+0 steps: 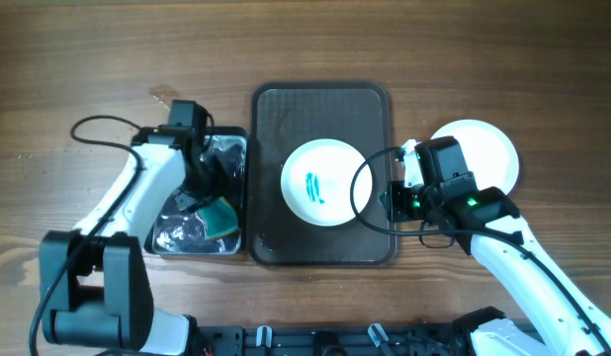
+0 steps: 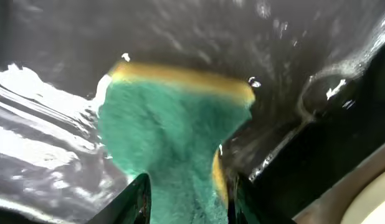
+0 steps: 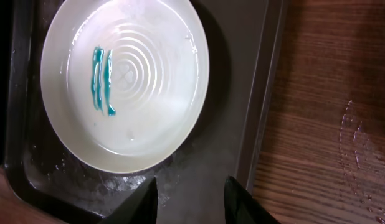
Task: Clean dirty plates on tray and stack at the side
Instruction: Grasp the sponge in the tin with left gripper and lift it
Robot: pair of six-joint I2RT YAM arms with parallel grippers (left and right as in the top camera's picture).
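— 2 plates show from overhead: a smeared plate [image 1: 323, 182] in the middle of the brown tray [image 1: 370, 109], and a plain white plate [image 1: 488, 148] on the table [image 1: 543, 69] to the right, partly under the arm.
— The right wrist view catches only 1 of them, with teal streaks [image 3: 100, 74] left of its centre. The right claw [image 3: 191, 199] stands part open and empty, over bare tray between the plate's edge and the right rim.
— And the left claw [image 2: 189, 202]?
— Its own camera and the overhead view tell: it is pinching the green sponge [image 2: 171, 124] at the waist, over the wet black tray [image 1: 167, 232] just left of the brown one.
— Room to move?
— Bare tray all round the smeared plate, and open wood far and left.
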